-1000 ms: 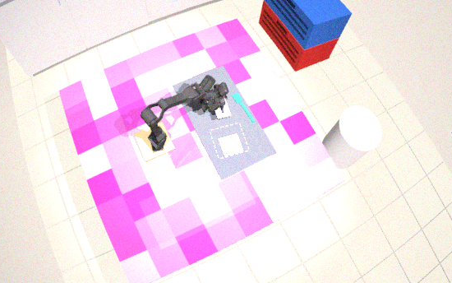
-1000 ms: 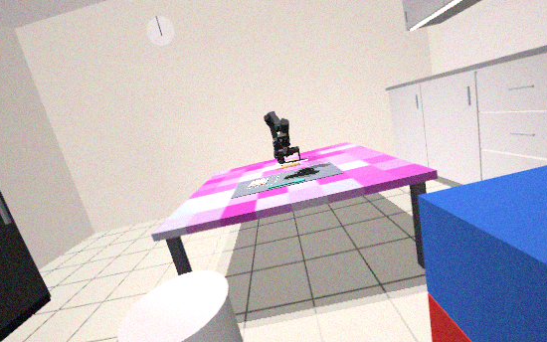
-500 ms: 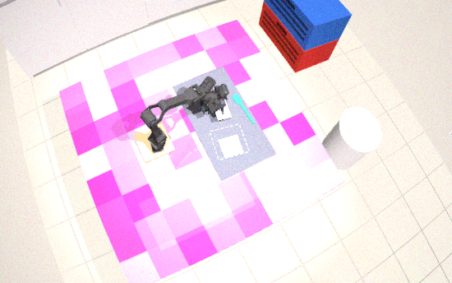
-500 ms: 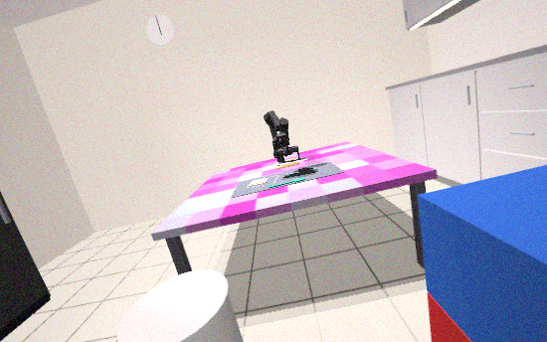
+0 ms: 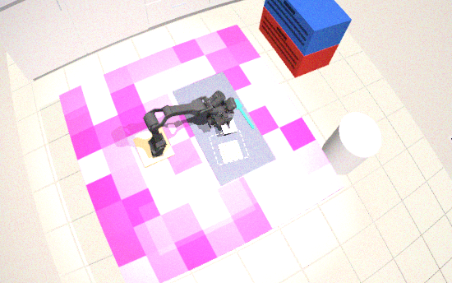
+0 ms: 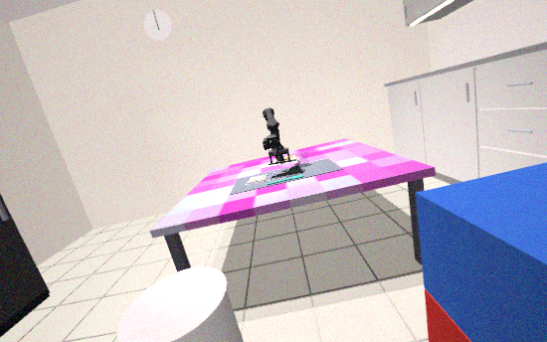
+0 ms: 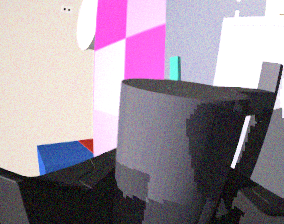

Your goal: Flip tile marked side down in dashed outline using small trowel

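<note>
Pink-and-white checks cover the table (image 5: 189, 187) (image 6: 269, 199) (image 7: 144, 60), with a grey mat (image 5: 248, 158) (image 6: 325, 168) (image 7: 190, 30) beneath the gripper (image 5: 221, 127) (image 6: 280, 160) (image 7: 260, 95). Its fingers are part-open, closed on something; a white flat piece (image 5: 228, 127) (image 6: 283, 163) shows at their tips, though whether that is trowel or tile I cannot tell. Near the gripper, a white square (image 5: 230, 151), perhaps the tile, lies within the dashed outline (image 5: 212, 150). Beside the gripper, a teal bar (image 5: 245, 114) (image 6: 284, 180) (image 7: 175, 68) rests along the mat's edge.
</note>
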